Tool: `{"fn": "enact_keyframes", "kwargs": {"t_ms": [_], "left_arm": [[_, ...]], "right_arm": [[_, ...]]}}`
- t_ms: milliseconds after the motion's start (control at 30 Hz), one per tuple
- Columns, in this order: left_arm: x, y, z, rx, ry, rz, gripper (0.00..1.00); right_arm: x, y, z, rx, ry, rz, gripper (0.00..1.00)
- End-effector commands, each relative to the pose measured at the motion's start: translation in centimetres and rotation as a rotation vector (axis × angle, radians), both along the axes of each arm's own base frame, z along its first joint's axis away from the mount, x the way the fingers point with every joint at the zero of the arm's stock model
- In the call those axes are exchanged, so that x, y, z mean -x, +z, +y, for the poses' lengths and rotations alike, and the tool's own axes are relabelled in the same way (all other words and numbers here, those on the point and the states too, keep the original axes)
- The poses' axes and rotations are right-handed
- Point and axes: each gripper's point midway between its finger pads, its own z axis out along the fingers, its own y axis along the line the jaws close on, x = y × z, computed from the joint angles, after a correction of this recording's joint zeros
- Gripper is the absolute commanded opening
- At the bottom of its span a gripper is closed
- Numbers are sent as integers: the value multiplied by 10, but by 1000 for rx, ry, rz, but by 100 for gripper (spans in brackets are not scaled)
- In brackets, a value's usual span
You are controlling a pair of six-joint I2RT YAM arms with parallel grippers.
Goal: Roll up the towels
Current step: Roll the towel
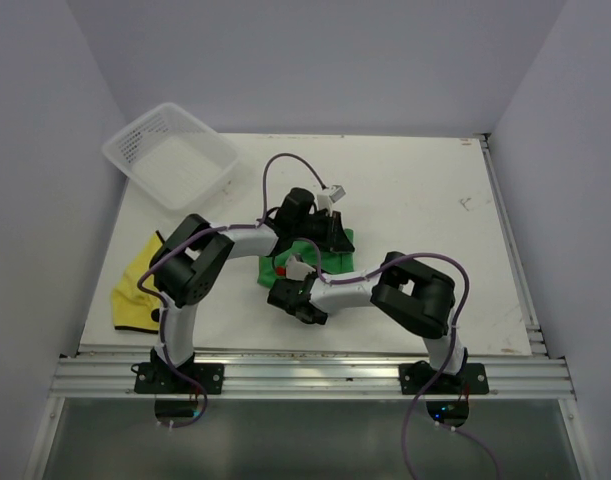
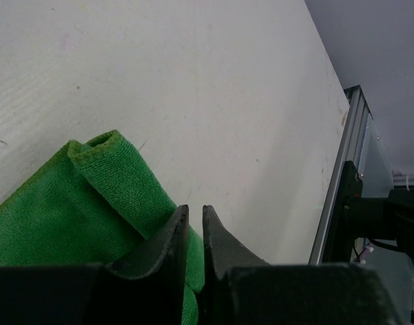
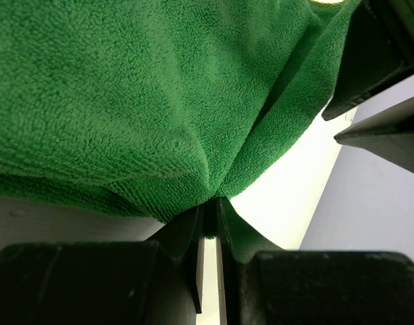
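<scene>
We have the green towel [image 1: 269, 268] mid-desk [image 1: 425, 200], a gripper at each side. The right gripper [image 3: 211, 206] is on the near side, pressed together and pinching a bunched ridge of cloth. The left gripper [image 2: 195, 211] is on the far side, almost pressed together on the towel's folded edge. From above only slivers of green show; the left arm [image 1: 190, 265] and right arm [image 1: 415, 290] cover the rest. The yellow towel [image 1: 132, 290] lies at the near left edge, partly under the left arm. The white basket [image 1: 170, 158] sits in the far left corner, well apart.
</scene>
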Motion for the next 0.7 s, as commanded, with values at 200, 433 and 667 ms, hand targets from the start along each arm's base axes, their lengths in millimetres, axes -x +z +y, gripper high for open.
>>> {"fn": "enact_keyframes", "kwargs": {"t_ms": [200,433,667], "left_arm": [[-1,4,-6,66,-21,-24,17],[-6,-30,5,-40,23,-6,17],[-21,-52,21,-166,104,-46,16]], "right_arm": [[3,-25,12,-81,-29,62,0],[2,-25,12,-82,-34,60,0],[3,-22,11,-82,-35,64,0]]}}
